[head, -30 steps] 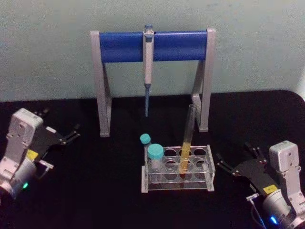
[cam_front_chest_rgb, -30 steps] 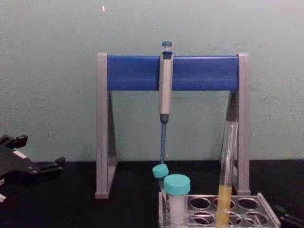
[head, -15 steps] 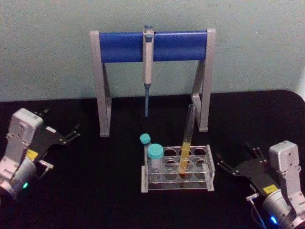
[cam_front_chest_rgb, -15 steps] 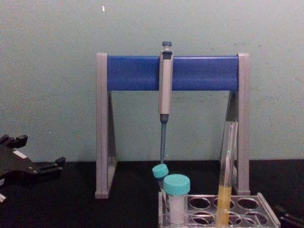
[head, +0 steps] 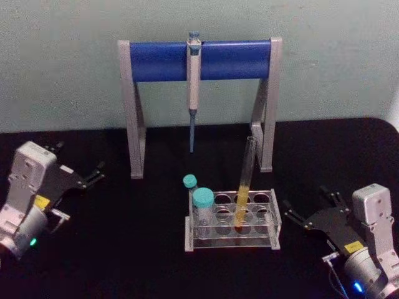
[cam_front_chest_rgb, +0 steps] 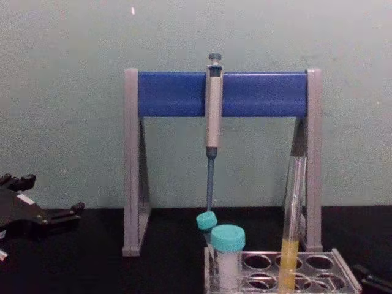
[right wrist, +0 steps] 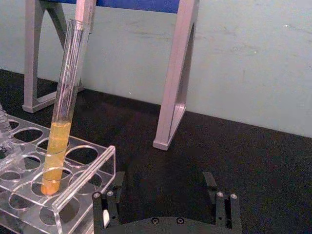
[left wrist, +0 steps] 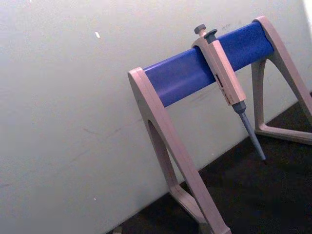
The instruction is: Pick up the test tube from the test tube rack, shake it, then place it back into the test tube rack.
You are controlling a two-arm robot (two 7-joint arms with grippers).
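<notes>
I see the test tube leaning in the test tube rack; right pincer beside the rack, left pincer well apart, both released.

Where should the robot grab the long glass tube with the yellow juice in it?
Probably on the bare glass above the liquid of the long clear glass test tube, well above the clear plastic rack. It leans in its hole, so tilt to match. The open right gripper, nearest, could come from that side, away from the teal-capped vials.

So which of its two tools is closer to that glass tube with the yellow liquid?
The right tool, just right of the test tube rack holding the test tube. The left tool sits far off to the left.
</notes>
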